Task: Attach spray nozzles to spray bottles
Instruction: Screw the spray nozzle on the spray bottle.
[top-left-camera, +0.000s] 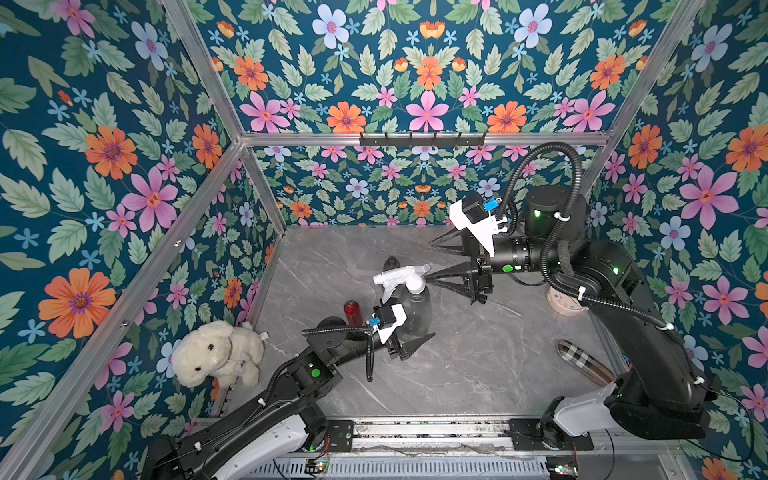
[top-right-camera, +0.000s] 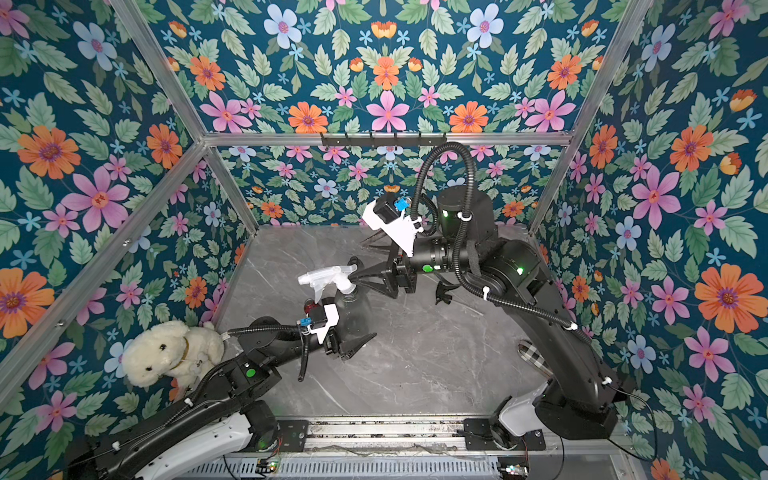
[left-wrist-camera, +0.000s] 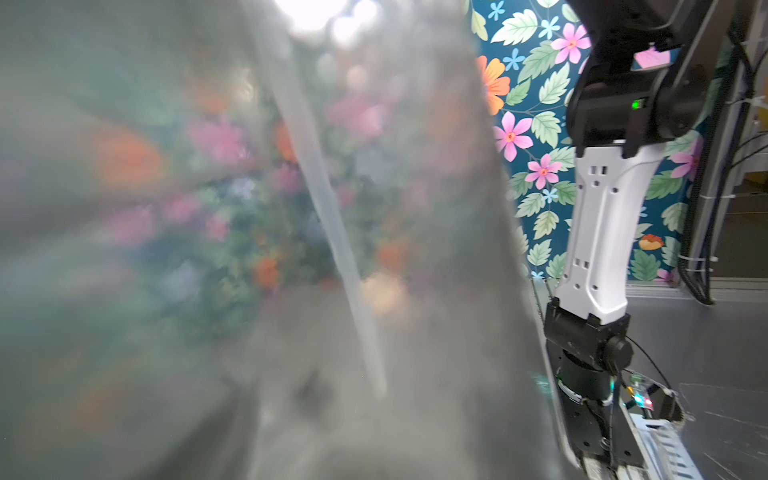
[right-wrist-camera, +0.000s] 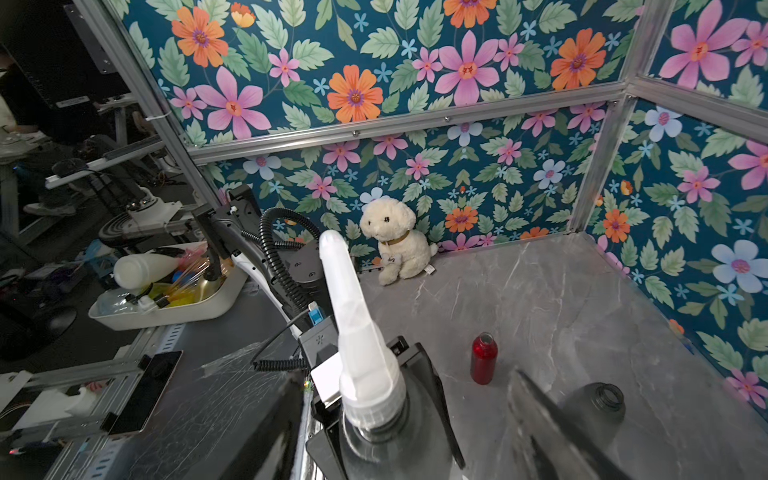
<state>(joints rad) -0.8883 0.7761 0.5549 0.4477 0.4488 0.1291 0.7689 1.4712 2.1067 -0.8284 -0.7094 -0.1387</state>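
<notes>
Floral wallpaper closes in a grey marble-patterned counter (top-left-camera: 478, 374) on three sides. Near its middle a translucent smoky-grey cone-shaped plastic bottle (top-left-camera: 413, 309) stands upright, with a translucent whitish plastic trigger spray nozzle (top-left-camera: 397, 277) sitting on its neck. In the left wrist view its thin dip tube (left-wrist-camera: 328, 216) slants down inside. The left tool (top-left-camera: 415, 322) clasps the bottle's body, I judge to keep it from turning or tipping while the head is seated. The right tool (top-left-camera: 430, 262) is released, its jaws spread either side of the nozzle's collar without pinching it, which suggests this pairing is done or nearly so. Behind stands a second smoky-grey bottle (right-wrist-camera: 602, 399) with a bare open neck, and beside the held one a small shiny red cylindrical bottle (right-wrist-camera: 483, 357), also without a nozzle. A small black spray nozzle (top-right-camera: 444, 291) lies under the right arm, within reach. A cream plush dog (top-left-camera: 216, 353) sits in the corner, out of the way.
</notes>
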